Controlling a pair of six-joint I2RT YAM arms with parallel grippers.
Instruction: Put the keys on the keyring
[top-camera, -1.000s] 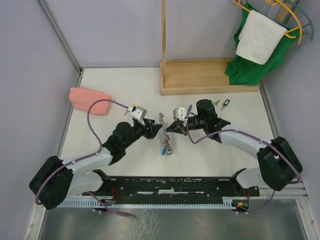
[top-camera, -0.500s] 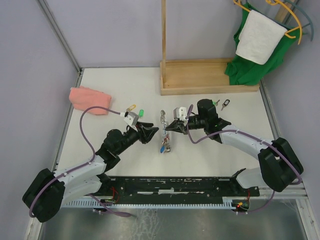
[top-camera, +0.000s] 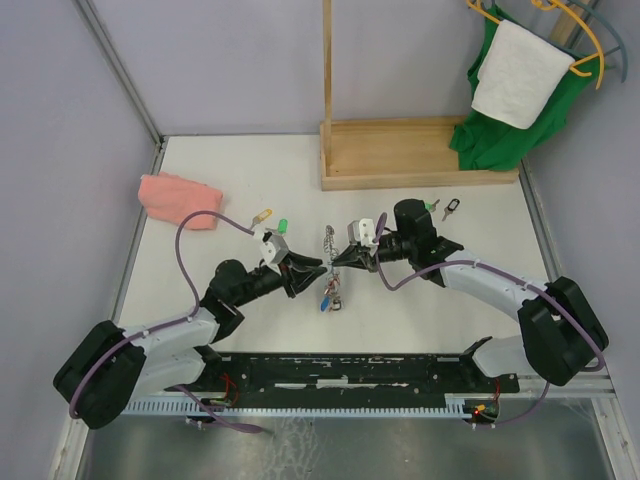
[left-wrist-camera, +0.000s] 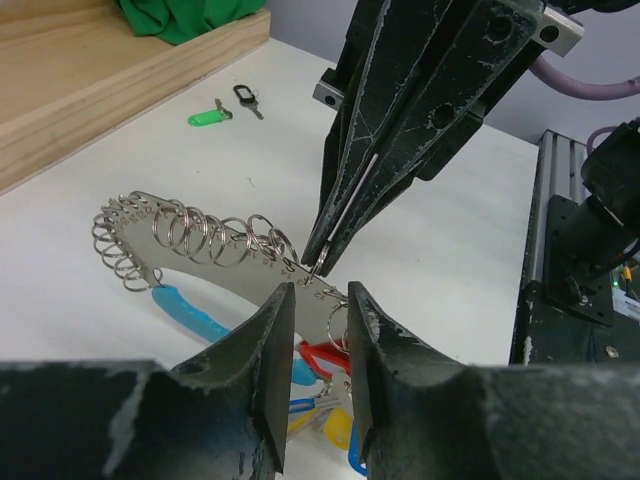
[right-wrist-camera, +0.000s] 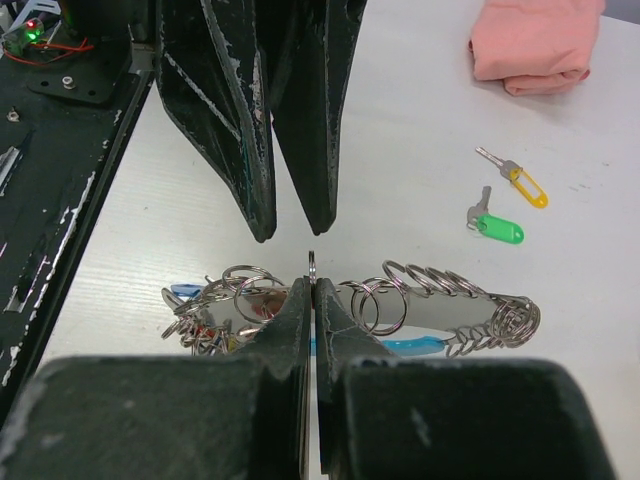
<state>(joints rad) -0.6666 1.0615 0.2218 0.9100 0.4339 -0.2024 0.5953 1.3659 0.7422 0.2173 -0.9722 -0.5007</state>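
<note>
The keyring (top-camera: 328, 262), a silvery metal loop strung with split rings and coloured tags, is held up above mid-table; it also shows in the left wrist view (left-wrist-camera: 195, 238) and the right wrist view (right-wrist-camera: 440, 300). My right gripper (right-wrist-camera: 312, 287) is shut on one small split ring (right-wrist-camera: 312, 263) of the keyring, and its tip (left-wrist-camera: 322, 258) shows from the left wrist. My left gripper (left-wrist-camera: 320, 305) faces it just short of the ring, jaws open a narrow gap with nothing between them. Loose keys lie on the table: green (top-camera: 283, 225) and yellow (top-camera: 263, 215) at left, green (top-camera: 432, 206) and black (top-camera: 452, 208) at right.
A folded pink cloth (top-camera: 178, 198) lies at far left. A wooden stand (top-camera: 400, 155) sits at the back, with green cloth (top-camera: 500, 140) and a white towel (top-camera: 520, 75) hanging at back right. A black rail (top-camera: 360, 375) runs along the near edge.
My left gripper drew back to the left, then came back toward the keyring with its jaws narrower. The right gripper stayed shut at the ring.
</note>
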